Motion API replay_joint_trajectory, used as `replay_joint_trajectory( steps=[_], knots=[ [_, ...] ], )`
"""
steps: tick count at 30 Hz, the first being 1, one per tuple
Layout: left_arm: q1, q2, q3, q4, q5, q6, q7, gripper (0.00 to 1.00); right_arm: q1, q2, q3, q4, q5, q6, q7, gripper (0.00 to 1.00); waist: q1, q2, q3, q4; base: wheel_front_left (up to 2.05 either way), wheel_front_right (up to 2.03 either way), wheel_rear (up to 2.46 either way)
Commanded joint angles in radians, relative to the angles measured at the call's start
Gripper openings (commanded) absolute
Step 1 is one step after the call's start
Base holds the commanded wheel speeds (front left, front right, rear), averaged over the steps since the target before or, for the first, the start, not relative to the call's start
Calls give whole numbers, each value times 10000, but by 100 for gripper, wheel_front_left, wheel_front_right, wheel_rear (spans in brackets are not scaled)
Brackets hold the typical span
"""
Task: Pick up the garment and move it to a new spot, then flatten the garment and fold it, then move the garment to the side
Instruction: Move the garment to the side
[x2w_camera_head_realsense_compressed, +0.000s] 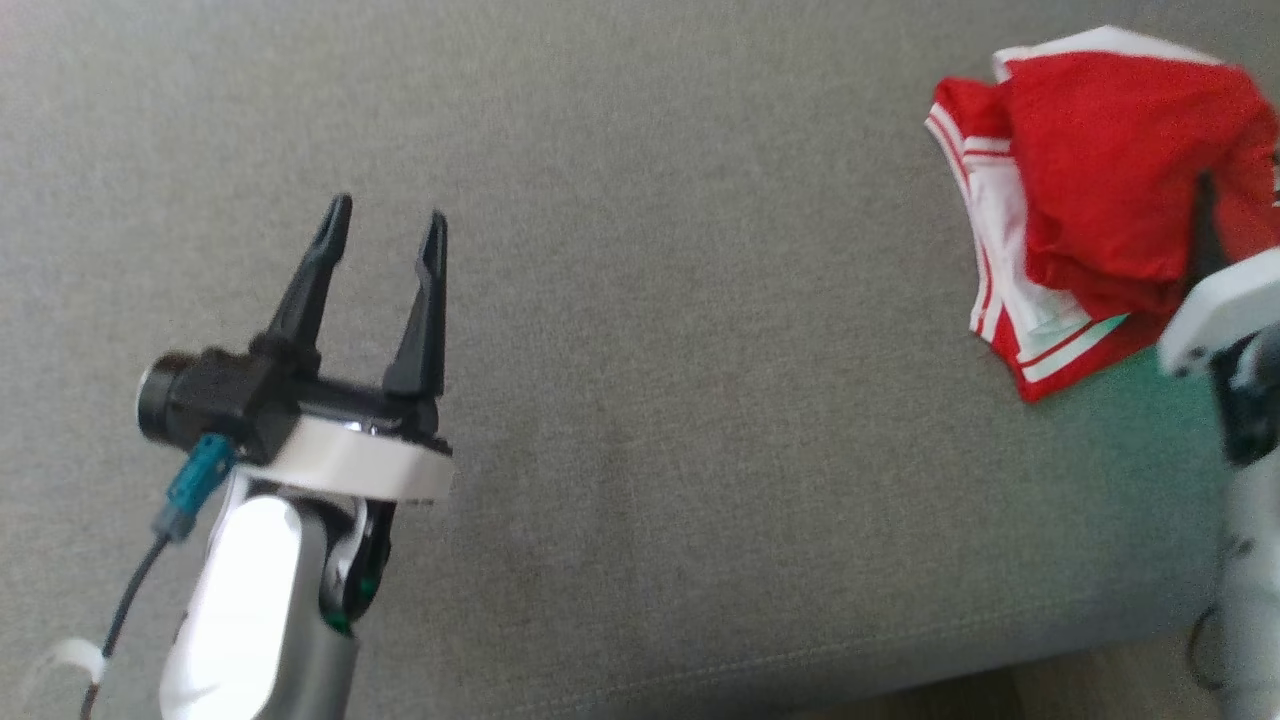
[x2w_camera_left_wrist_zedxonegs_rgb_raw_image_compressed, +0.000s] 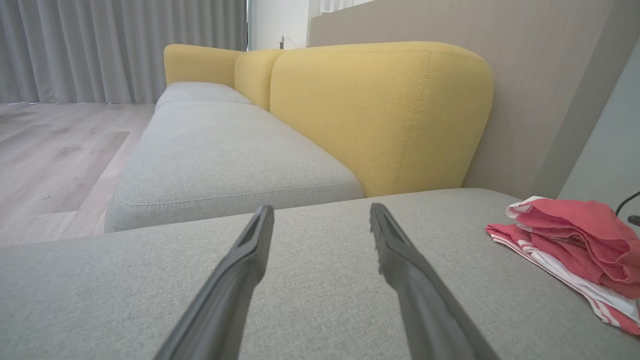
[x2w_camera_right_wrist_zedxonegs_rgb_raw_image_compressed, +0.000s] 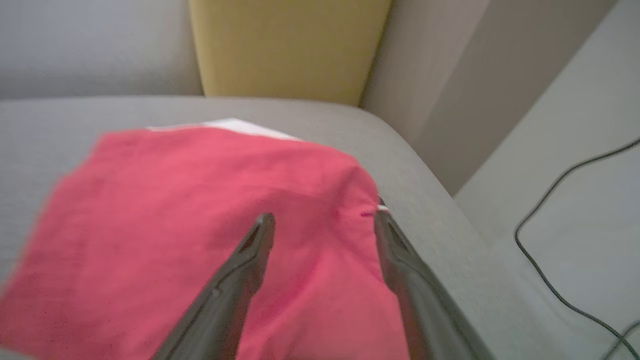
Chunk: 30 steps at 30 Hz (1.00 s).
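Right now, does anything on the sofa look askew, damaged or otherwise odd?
Only the garment: it sits near the right edge of the grey cushion as an uneven fold, the red top layer rumpled and the white striped edge poking out beneath it. Nothing looks torn or spilled.

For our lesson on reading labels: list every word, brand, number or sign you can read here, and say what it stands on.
None can be read.
The red and white garment shows stripes, no legible print; a tiny dark mark at its edge is too blurred.
The grey cushion and left gripper carry no markings.
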Motion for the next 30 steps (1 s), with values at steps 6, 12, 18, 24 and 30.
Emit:
replay_joint_trajectory(
  steps=[6,12,18,24,30],
  knots=[
    [603,231,567,-225,87,197,-53,100,1584,1033,716,-2877,711,-9,-554,100,-1,0,-959,71,0,0,0],
    [1071,286,740,-156,1,355,-53,100,2876,1504,1526,-4876,1458,-9,-590,100,-1,0,-1490,464,0,0,0],
    [1464,293,883,-56,-93,538,-53,100,3579,1613,2655,-5726,2019,-9,-715,100,-1,0,-1954,1022,0,0,0],
    [1774,326,961,-28,-135,655,-53,100,3913,1622,3375,-5727,2492,-9,-1057,100,-1,0,-2301,1520,0,0,0],
    [2239,400,981,49,-147,720,-53,100,4417,1623,3526,-5419,2629,-9,-1222,100,-1,0,-2827,1756,0,0,0]
  ],
)
